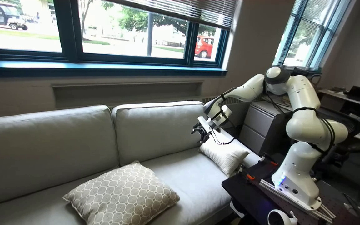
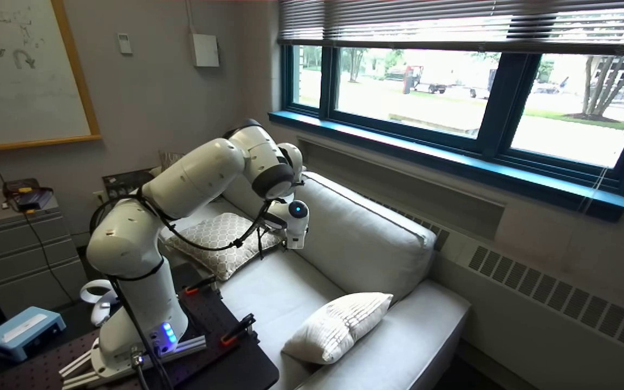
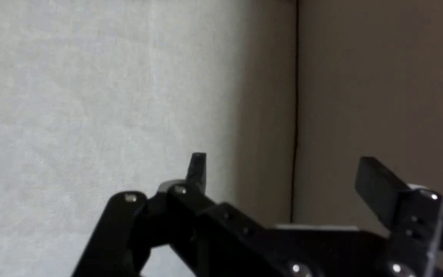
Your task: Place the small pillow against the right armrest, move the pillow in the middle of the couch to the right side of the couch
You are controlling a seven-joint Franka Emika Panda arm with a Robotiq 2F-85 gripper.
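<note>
In an exterior view, a taupe wall (image 1: 17,97) with a wide blue-framed window (image 1: 120,37) is running behind a grey-beige upholstered couch (image 1: 161,129), smooth seat (image 1: 183,172) probably allowing sliding. Low padded right armrest (image 2: 415,330) is closing one end. Large square tan lattice-patterned fabric pillow (image 1: 122,195) is lying mid-couch, likely light, squashy, unbreakable; edge or corner looking best for pinching. Small square cream-white cushion (image 2: 339,327) is leaning against that armrest. Black two-finger gripper (image 3: 283,161) is hanging over the seat, spread wide, holding nothing.
</note>
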